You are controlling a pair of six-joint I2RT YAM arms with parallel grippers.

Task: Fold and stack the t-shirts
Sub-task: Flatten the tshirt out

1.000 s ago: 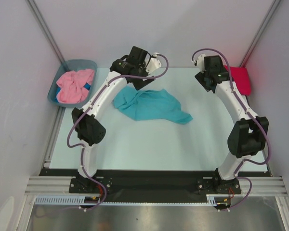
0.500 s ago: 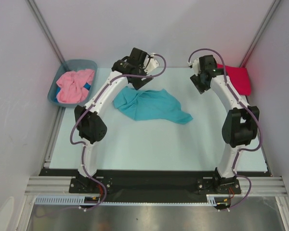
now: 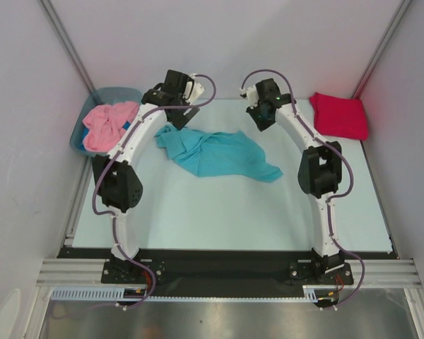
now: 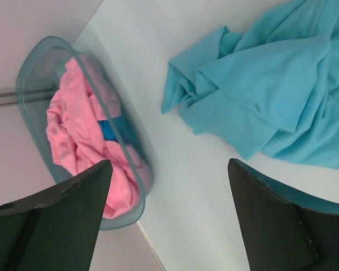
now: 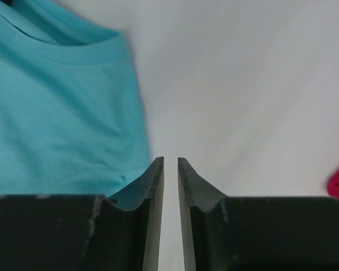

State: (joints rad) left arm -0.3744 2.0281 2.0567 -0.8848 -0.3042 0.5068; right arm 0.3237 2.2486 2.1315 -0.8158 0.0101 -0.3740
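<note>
A crumpled turquoise cloth t-shirt [image 3: 215, 154] lies toward the pale counter's [image 3: 219, 212] far edge, a folded crimson red t-shirt [image 3: 339, 115] at its far right corner and a bunched pink t-shirt [image 3: 107, 126] in the grey-blue plastic tub [image 3: 120, 92] at its far left corner, while the left pincer [image 4: 168, 169] gapes wide and empty and the right pincer [image 5: 170, 164] is almost closed on nothing.

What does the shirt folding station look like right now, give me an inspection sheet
Surface: pale table, no spills seen.
Job's things: turquoise t-shirt crumpled mid-table; crimson t-shirt folded, far right corner; pink t-shirt bunched in the tub.
Clutter: grey-blue tub at the far left; blue item under the pink shirt.
Jaws: left jaws wide open, empty; right jaws nearly closed, nothing between.
Cables: purple cables along both arms.
Surroundings: white walls, metal rail in front.
</note>
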